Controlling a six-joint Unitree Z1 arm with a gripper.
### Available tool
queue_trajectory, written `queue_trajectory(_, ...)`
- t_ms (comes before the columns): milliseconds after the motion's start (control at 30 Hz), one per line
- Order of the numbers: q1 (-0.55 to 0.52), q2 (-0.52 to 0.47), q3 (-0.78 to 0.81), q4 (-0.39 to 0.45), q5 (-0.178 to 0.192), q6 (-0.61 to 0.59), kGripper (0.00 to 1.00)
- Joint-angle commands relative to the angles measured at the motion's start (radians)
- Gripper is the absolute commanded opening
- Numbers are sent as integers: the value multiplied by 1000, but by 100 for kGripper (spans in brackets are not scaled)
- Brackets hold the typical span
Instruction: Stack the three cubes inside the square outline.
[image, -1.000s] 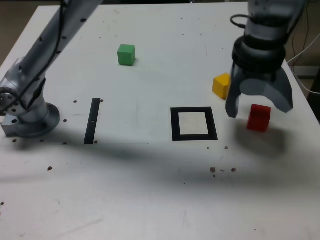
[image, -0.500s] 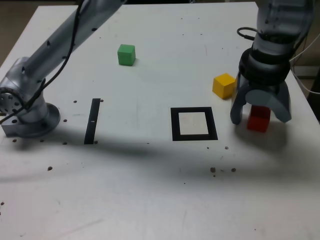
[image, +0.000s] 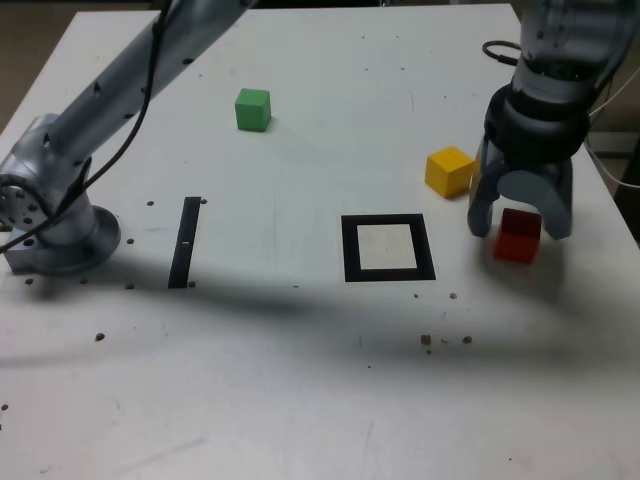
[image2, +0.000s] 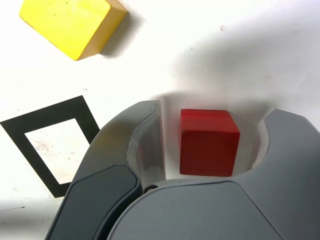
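Red cube (image2: 209, 142) sits between the two jaws of my gripper (image: 520, 230), which stand parted and grasp nothing: in the wrist view a pale gap shows between the cube and each jaw. I have one jaw on either side of it, and the cube rests on the white table (image: 250, 400), with its top and one side face showing in that view. How far down my jaws reach beside it, I cannot tell.

Just outside my grip, on the exterior view's left of the red cube and a little farther up that picture, is the yellow cube (image: 449, 172), near my jaws. Its top looks bright in the wrist view, with a darker orange side and a soft shadow next to it.

Farther toward the exterior view's left lies the square outline (image: 351, 250), a thick black frame around a white centre, flat on the table. All three cubes are outside it.

Well apart from my gripper, toward the upper left of the exterior view, rests the green cube (image: 253, 110). Below and to the left of it lies the straight black strip (image: 185, 243). My arm (image: 115, 115) slants up from its round base (image: 65, 242) at the exterior view's left edge, a dark cable (image: 151, 80) hanging along it. Small dark specks dot the tabletop.
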Motion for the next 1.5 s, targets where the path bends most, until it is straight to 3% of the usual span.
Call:
queue_trajectory(0, -1, 14, -10, 4, -3, -1, 30)
queue_trajectory(633, 0, 13, -4, 10, -20, -1, 29)
queue_trajectory(900, 0, -105, 103, 14, -68, -14, 29)
queue_trajectory(1167, 0, -243, 254, 1, -90, -59, 29)
queue_trajectory(1467, 0, -334, 446, -108, -118, -126, 29)
